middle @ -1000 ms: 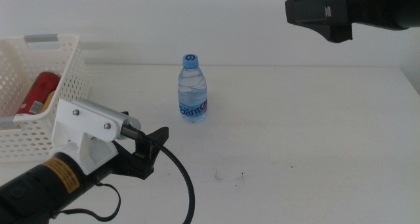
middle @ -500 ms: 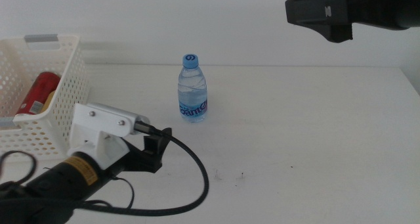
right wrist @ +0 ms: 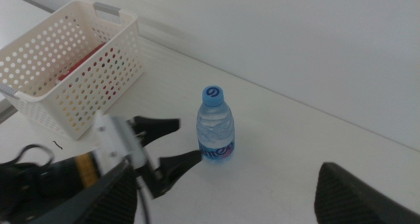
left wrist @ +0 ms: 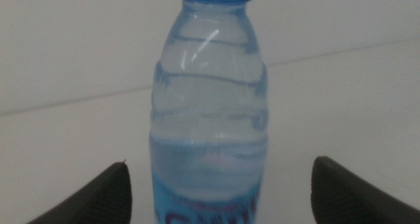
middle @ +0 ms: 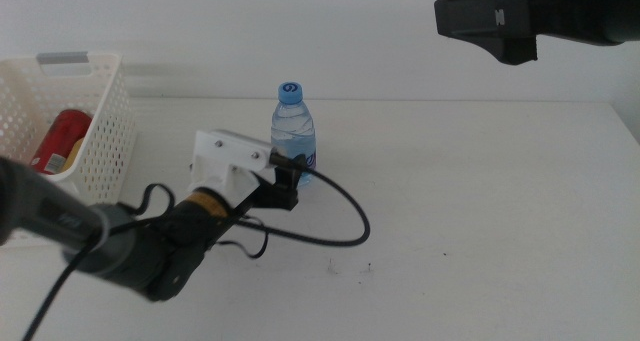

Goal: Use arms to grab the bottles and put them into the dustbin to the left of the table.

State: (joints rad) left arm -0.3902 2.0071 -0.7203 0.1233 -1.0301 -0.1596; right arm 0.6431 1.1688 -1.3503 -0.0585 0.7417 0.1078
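A clear water bottle [middle: 293,133] with a blue cap stands upright on the white table [middle: 480,201]. My left gripper [middle: 288,173] has come in low from the left and is open at the bottle's base. In the left wrist view the bottle [left wrist: 210,119] fills the middle, with a dark jaw on each side of the left gripper [left wrist: 220,163] and not touching it. The white perforated dustbin [middle: 95,131] stands at the left with a red can [middle: 60,139] lying inside. My right gripper [middle: 500,21] hangs high at the back right, open and empty.
From the right wrist view the bottle [right wrist: 215,129], the dustbin [right wrist: 72,66] and the left arm's black cable [middle: 340,216] looping on the table all show. A grey handle bar [middle: 62,58] tops the dustbin's far wall. A few dark specks [middle: 350,269] lie in front.
My left arm has swung forward and right across the table, bringing its open jaws up to the water bottle. The right arm and the bottle have not moved.
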